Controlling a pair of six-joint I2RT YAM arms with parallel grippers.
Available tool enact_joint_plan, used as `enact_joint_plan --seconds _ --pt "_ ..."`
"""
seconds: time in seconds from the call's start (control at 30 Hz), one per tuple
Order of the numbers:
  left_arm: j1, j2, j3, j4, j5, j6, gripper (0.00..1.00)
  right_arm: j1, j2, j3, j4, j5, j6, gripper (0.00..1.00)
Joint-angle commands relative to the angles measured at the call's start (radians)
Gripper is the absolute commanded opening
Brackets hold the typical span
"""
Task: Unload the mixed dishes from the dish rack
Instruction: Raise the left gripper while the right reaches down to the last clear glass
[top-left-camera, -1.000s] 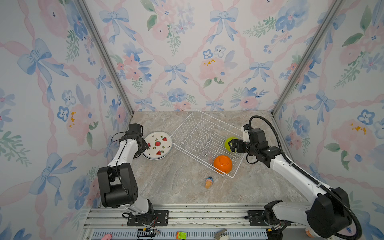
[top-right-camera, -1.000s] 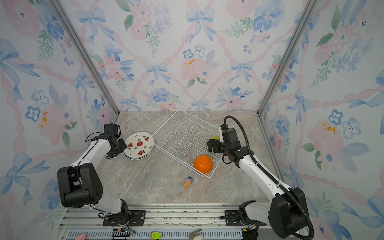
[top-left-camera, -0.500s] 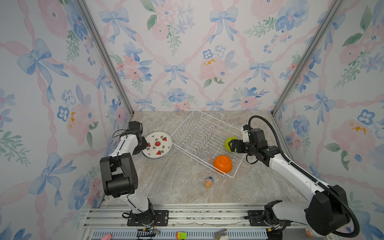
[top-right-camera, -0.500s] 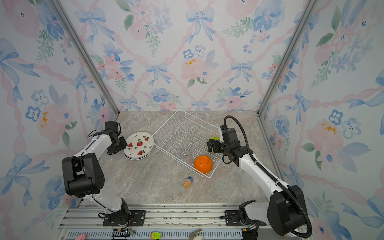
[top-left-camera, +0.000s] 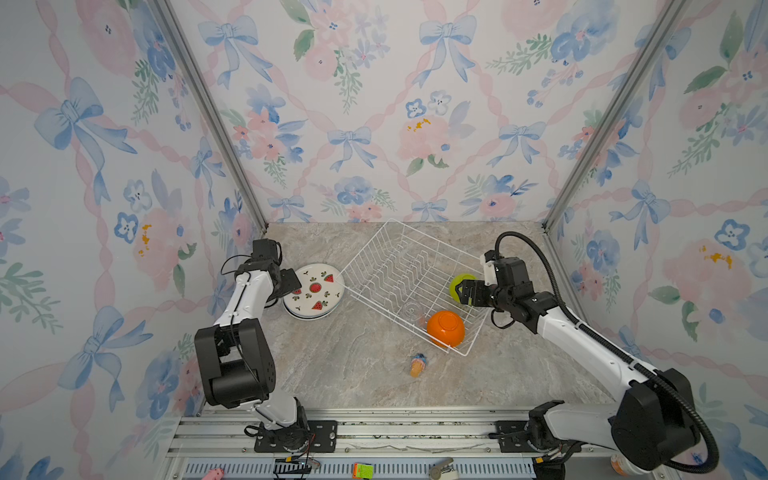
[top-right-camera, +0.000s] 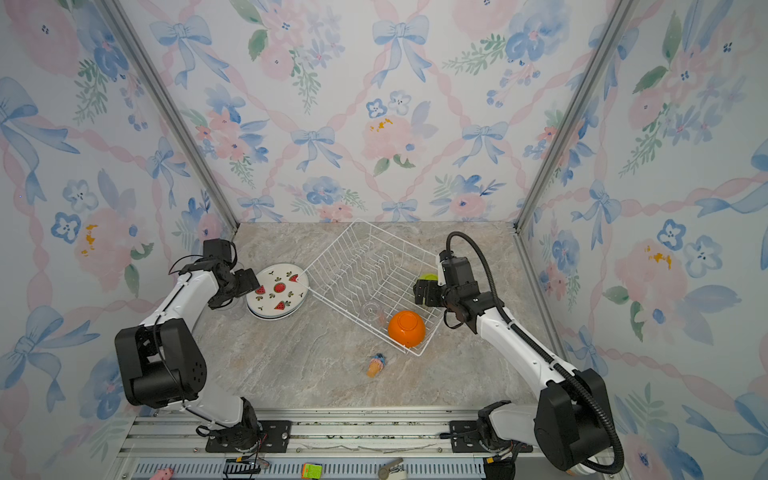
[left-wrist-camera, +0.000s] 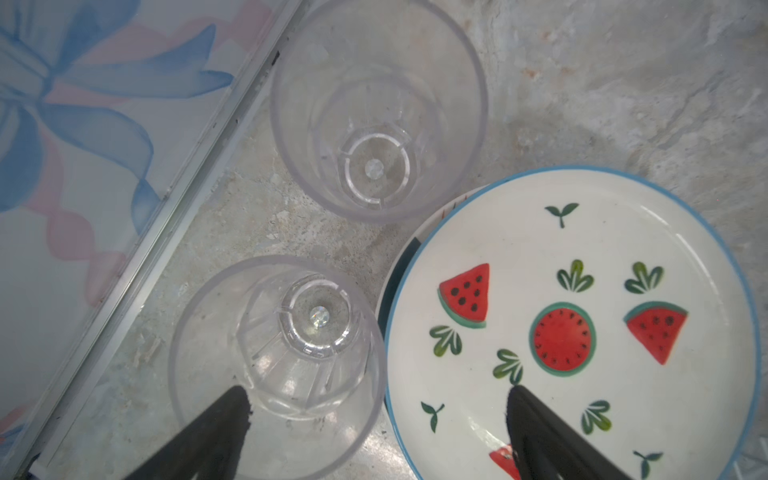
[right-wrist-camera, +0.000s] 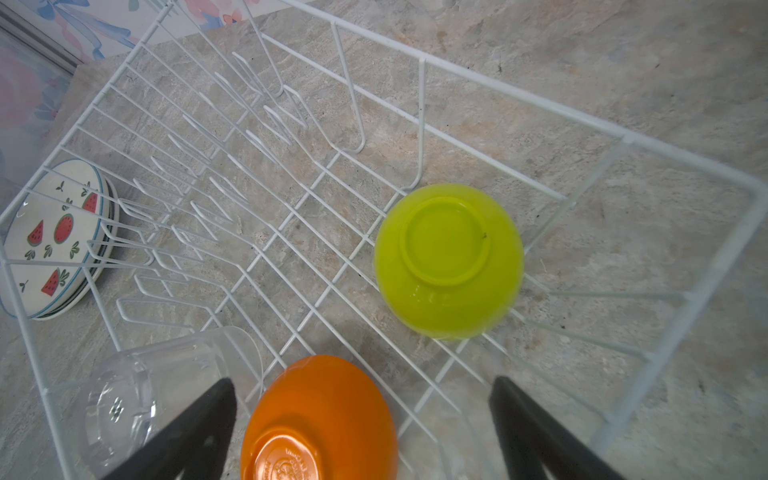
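Right wrist view: the right gripper (right-wrist-camera: 361, 386) is hanging over the right end of the dish rack (right-wrist-camera: 478, 77), jaws spread wide and gripping nothing.

Nearest in the scene, the orange bowl (right-wrist-camera: 320, 415) is sitting upside down in the rack's near corner and showing between the two fingers. Just left of it a clear glass (right-wrist-camera: 137, 395) is leaning among the wires; whether it is lying flat cannot be told. Farther back, the lime-green bowl (right-wrist-camera: 449, 257) is resting upside down by the rack's right wall, ahead of the fingertips.

Both bowls being round, no long axis is governing the approach. The deciding relation, as judged here, is that the orange bowl is lying below and slightly nearward of the pincer, so a short descent looks more likely than a reach.

In both top views the right arm is lying stretched out from its near-right base, wrist turned leftward. It is plainly the nearer arm to all three dishes in the rack.

On the left, the left gripper (top-left-camera: 291, 284) is hovering open and empty above a table glass (left-wrist-camera: 274, 365). A second table glass (left-wrist-camera: 376, 124) is standing beside it, both between the left wall and the stacked watermelon plates (top-left-camera: 316, 291), all outside the rack. The left arm is reaching far along that wall, elbow raised.

The rack's far prongs are standing bare.
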Motion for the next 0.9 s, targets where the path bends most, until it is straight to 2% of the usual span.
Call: enact_joint_plan --seconds 0.0,0.17,0.3,0.43,0.67,0.87 --pt "0.007 -0.093 -0.004 -0.022 0.044 0.016 0.98 0.069 0.006 0.017 -0.035 0.035 0.001 0.97" --pt "0.001 -0.205 -0.018 -0.022 0.146 -0.007 0.98 0.166 0.034 0.032 -0.047 0.027 0.040 0.97" --pt "-0.042 -0.294 -0.030 -0.019 0.214 -0.044 0.98 0.226 0.032 0.039 -0.046 0.024 0.083 0.97" --pt "-0.166 -0.346 -0.035 -0.015 0.174 -0.088 0.98 0.278 0.047 0.065 -0.060 0.027 0.100 0.97" --pt "-0.351 -0.353 -0.055 0.016 0.145 -0.163 0.98 0.330 0.107 0.127 -0.082 0.016 0.150 0.97" --pt "-0.439 -0.370 -0.108 0.095 0.108 -0.181 0.98 0.387 0.197 0.224 -0.149 0.034 0.155 0.97"
